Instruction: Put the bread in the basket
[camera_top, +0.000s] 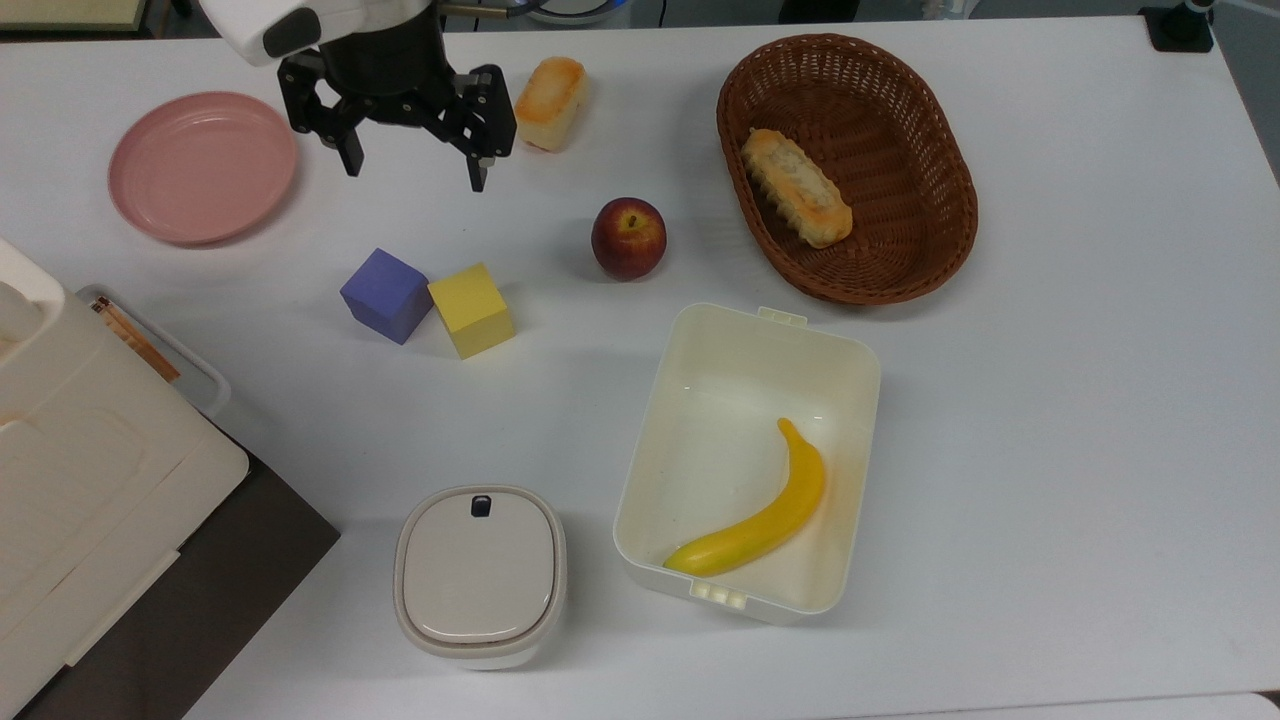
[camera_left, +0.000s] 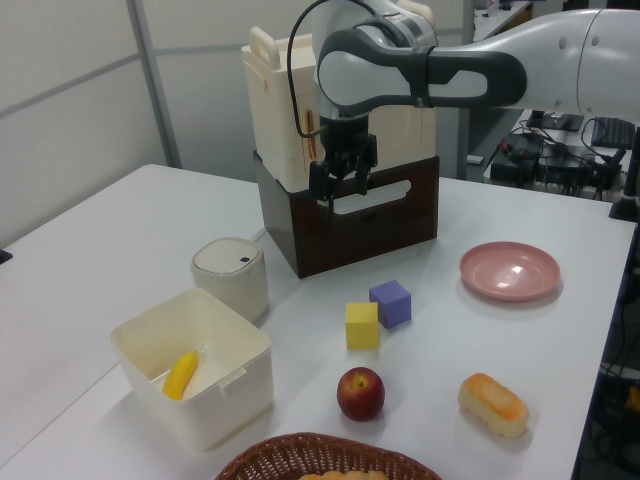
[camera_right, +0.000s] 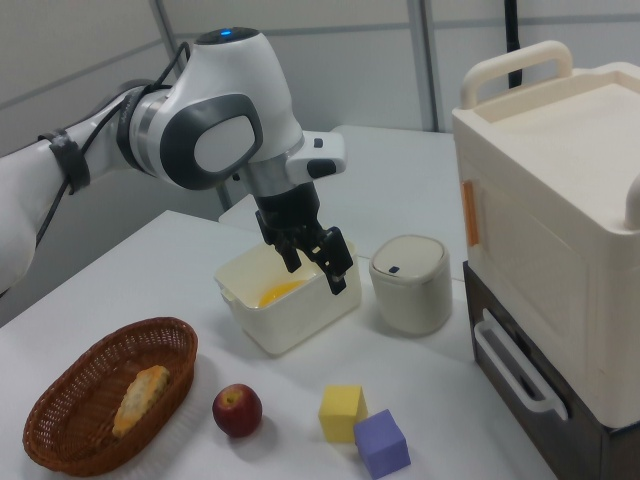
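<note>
The bread (camera_top: 550, 103), a short bun with an orange-golden top, lies on the white table at the back, just off the top view's right of my gripper (camera_top: 414, 170). In the left view the bread (camera_left: 493, 404) rests near the front right. My gripper (camera_left: 338, 190) (camera_right: 315, 272) hangs above the table, open, with nothing between its fingers. The dark wicker basket (camera_top: 930, 120) (camera_left: 320, 450) (camera_right: 60, 425) stands further to the top view's right and holds a longer, paler ridged bread (camera_top: 795, 187) (camera_right: 140, 398).
A red apple (camera_top: 628, 237), a purple cube (camera_top: 385, 294) and a yellow cube (camera_top: 472, 310) sit mid-table. A pink plate (camera_top: 203, 165), a cream tub (camera_top: 850, 470) holding a banana (camera_top: 760, 520), a lidded pot (camera_top: 480, 573) and a cream box on a dark crate (camera_left: 345, 215) stand around.
</note>
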